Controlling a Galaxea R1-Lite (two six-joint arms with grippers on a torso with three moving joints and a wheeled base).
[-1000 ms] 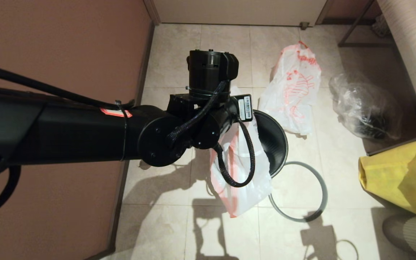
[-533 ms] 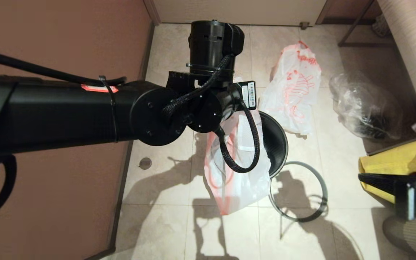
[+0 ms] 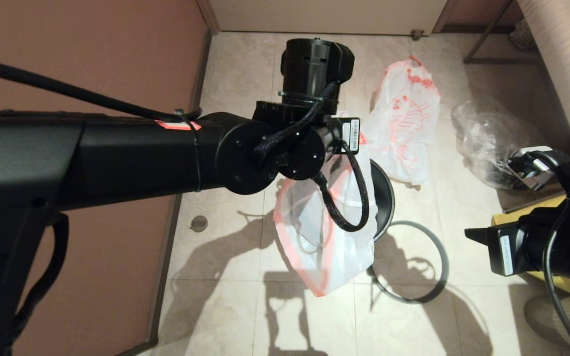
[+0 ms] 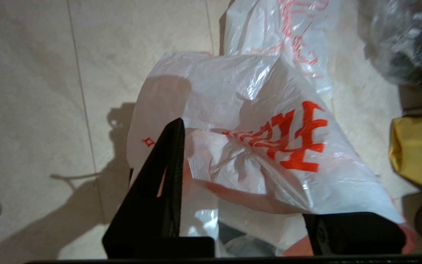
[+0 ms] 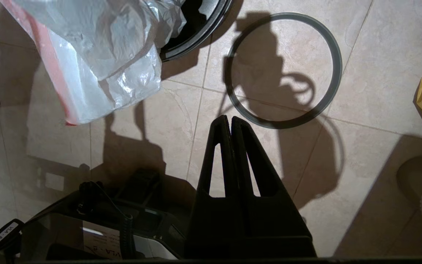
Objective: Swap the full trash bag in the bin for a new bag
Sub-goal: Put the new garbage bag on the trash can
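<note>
Your left gripper (image 4: 240,190) fingers are wide apart at the new bag (image 4: 269,146) above the bin (image 3: 384,198); your right gripper (image 5: 231,119) hangs closed, empty.

White new bag (image 4: 255,121) with red characters, black bin (image 3: 383,198).

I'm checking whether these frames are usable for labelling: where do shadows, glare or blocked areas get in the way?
Head view: the left arm fills the foreground, hiding the left gripper and most of the bin; hard shadows cross the floor. Left wrist view: glare streaks the new bag. Right wrist view: the right gripper is silhouetted, its shadow over the grey ring.
</note>
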